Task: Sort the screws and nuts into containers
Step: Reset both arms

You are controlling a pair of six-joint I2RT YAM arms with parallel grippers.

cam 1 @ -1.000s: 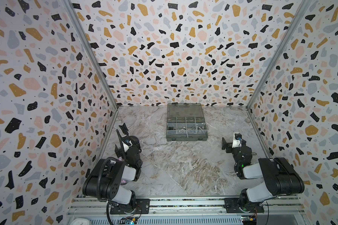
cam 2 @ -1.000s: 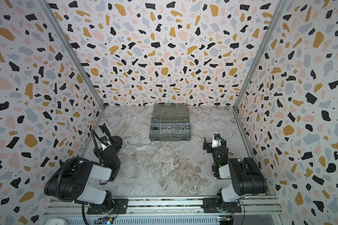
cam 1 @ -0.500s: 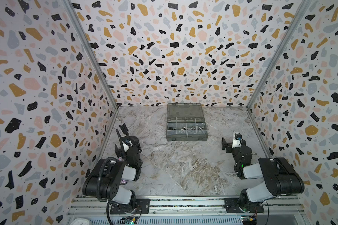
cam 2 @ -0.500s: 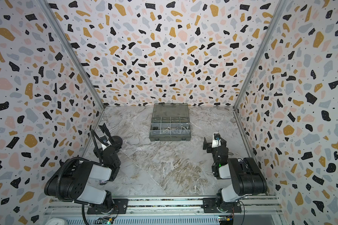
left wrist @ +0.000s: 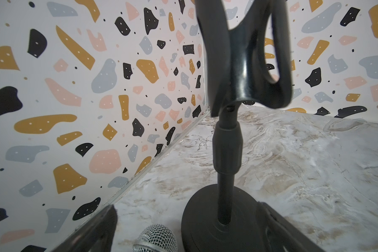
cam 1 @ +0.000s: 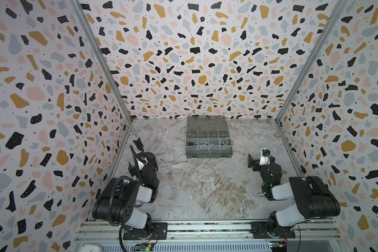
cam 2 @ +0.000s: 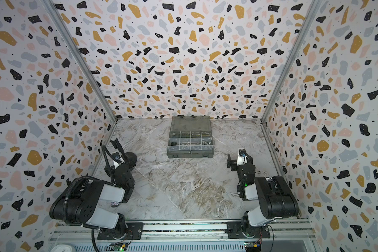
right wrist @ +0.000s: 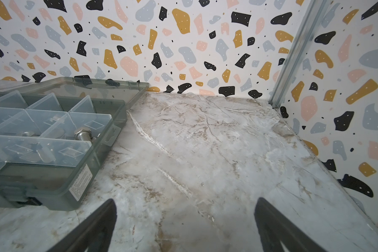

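The grey translucent organizer box [cam 1: 208,152] [cam 2: 189,153] stands at the back middle of the marble floor, its smoky lid [right wrist: 109,87] open and laid back. Its containers [right wrist: 52,117] hold small silver and dark pieces in both top views. The right wrist view shows a silver hex-head screw [right wrist: 81,133] and a flat-eared nut [right wrist: 39,151] in near compartments. My right gripper [right wrist: 184,203] [cam 1: 261,162] is open over bare floor, right of the box. My left gripper [left wrist: 188,227] [cam 1: 143,161] is open by the left wall, its fingers either side of a stand's base.
A black round-based stand [left wrist: 227,152] [cam 2: 130,157] with a clip on top rises right in front of the left gripper. A microphone's silver mesh head [left wrist: 155,237] lies beside its base. Patterned walls close in on three sides; a rail runs along the front.
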